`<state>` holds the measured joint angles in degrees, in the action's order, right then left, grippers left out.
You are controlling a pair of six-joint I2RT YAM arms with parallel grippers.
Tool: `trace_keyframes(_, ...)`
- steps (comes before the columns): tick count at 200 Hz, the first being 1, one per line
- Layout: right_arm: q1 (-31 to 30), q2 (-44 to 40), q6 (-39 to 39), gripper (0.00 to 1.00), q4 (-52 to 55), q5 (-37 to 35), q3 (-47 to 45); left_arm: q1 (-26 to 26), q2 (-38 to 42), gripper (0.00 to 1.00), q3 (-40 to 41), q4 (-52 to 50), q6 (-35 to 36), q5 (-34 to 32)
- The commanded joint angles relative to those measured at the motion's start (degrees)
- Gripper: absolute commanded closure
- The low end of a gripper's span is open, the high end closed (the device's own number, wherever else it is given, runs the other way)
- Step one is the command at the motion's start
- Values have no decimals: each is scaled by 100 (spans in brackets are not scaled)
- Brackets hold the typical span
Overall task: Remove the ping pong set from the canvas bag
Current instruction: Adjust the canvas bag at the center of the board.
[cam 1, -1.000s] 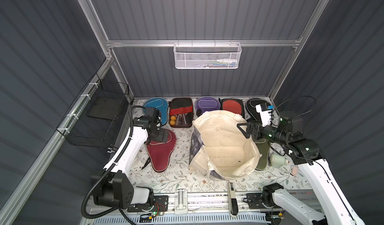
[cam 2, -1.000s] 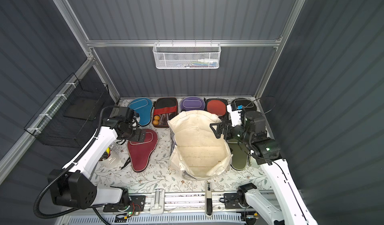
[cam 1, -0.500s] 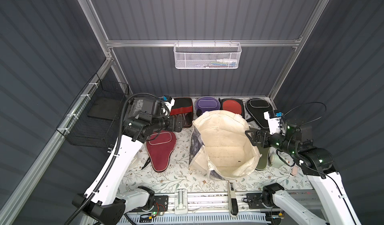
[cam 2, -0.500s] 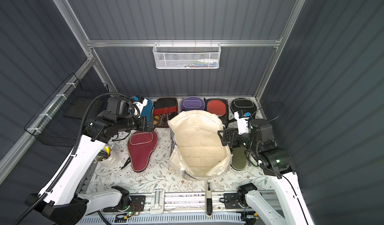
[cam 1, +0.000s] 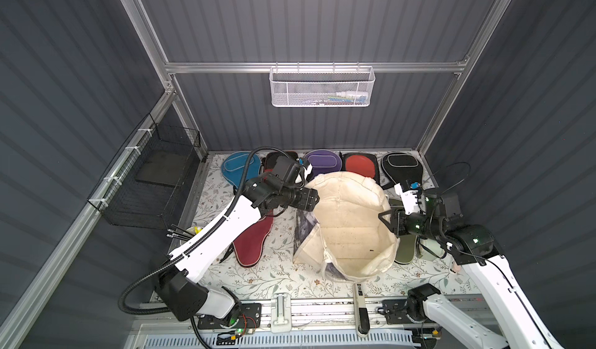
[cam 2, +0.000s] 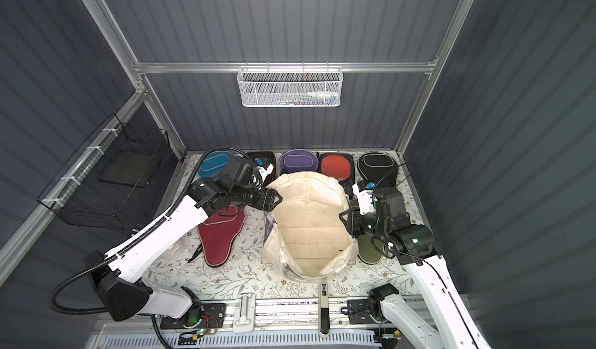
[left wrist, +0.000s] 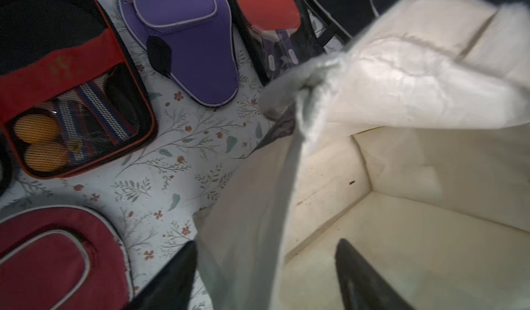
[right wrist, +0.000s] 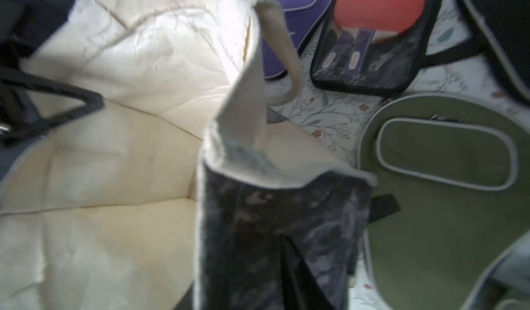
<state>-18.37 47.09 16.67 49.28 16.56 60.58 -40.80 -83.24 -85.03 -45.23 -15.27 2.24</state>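
On the table [cam 1: 280,276], the cream, dark-marbled canvas bag [cam 1: 351,215] gapes among paddle cases [cam 1: 250,247]. The left gripper [left wrist: 266,244] straddles its rim, fingers apart; the right gripper [cam 1: 386,220] straddles it too, though whether it is closing I cannot tell.

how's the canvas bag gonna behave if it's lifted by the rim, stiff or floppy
Probably floppy: the canvas bag sags, its rim folded and creased. Likely light: the inside looks empty. Unlikely to roll; it may collapse.

Cream canvas bag [cam 1: 351,221] with dark marbled outer panels, upright, mouth gaping, central, blue case [cam 1: 238,166], orange-ball pack [left wrist: 71,79], purple case [cam 1: 322,162], red-paddle pack [cam 1: 359,168], black case [cam 1: 401,163] along the back, maroon case [cam 1: 254,244] left, olive case [cam 1: 406,247] right
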Motion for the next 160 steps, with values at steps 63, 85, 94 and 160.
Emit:
trace_keyframes(63,-762,494,445,83,-834,-170,48,3,508,100,-271,-549,528,-1183)
trace_keyframes(85,-751,527,332,77,-744,-424,184,1,456,100,-209,-524,534,-1145)
trace_keyframes(94,-756,546,286,71,-713,-451,232,1,432,100,-181,-505,533,-1134)
trace_keyframes(160,-270,530,-288,1,-342,-638,1012,21,693,0,-402,-695,976,-1800)
